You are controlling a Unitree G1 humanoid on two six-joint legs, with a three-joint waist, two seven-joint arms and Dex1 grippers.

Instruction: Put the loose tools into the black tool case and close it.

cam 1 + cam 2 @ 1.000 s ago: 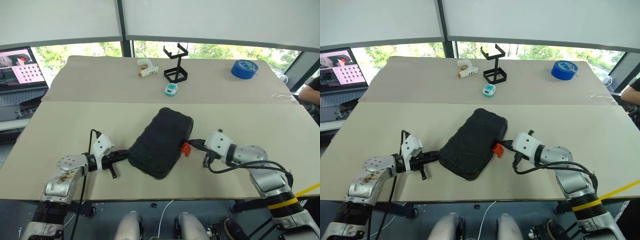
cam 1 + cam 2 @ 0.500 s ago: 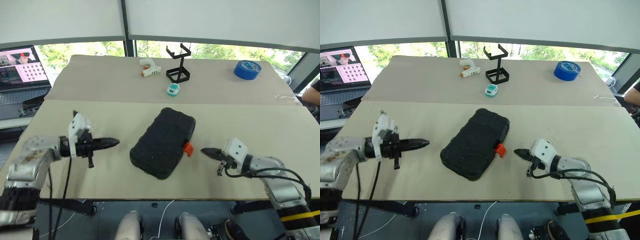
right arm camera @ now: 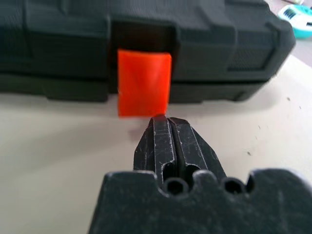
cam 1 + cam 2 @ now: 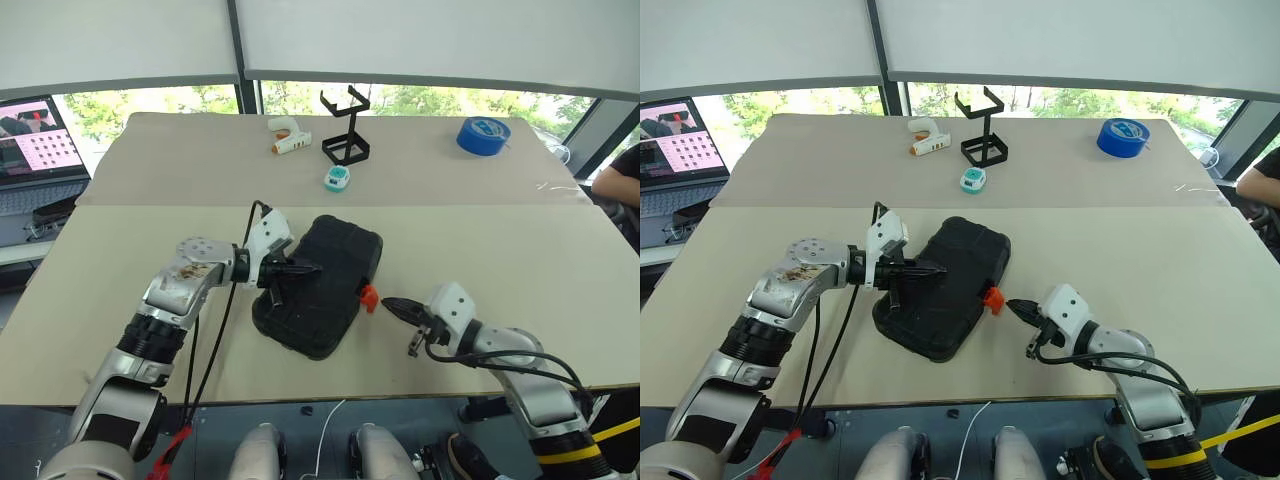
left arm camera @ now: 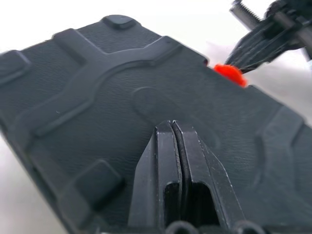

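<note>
The black tool case (image 4: 320, 285) lies closed in the middle of the near table, its lid flat. An orange latch (image 4: 369, 295) sits on the side facing my right arm. My left gripper (image 4: 312, 268) is shut with nothing in it and points right, its tip over the textured lid (image 5: 97, 87). My right gripper (image 4: 388, 303) is shut and holds nothing. It lies low on the table, with its tip just short of the orange latch (image 3: 144, 83). The loose tools are out of view.
On the far table are a white glue gun (image 4: 288, 140), a black wire stand (image 4: 346, 130), a small teal-and-white gadget (image 4: 337, 179) and a blue tape roll (image 4: 483, 135). A laptop (image 4: 35, 150) stands at far left. A person's arm (image 4: 620, 185) shows at the right edge.
My left gripper swung out to the left, then came right and up over the case lid. My right gripper drew back a little from the latch, then moved in close again. Both stayed shut.
</note>
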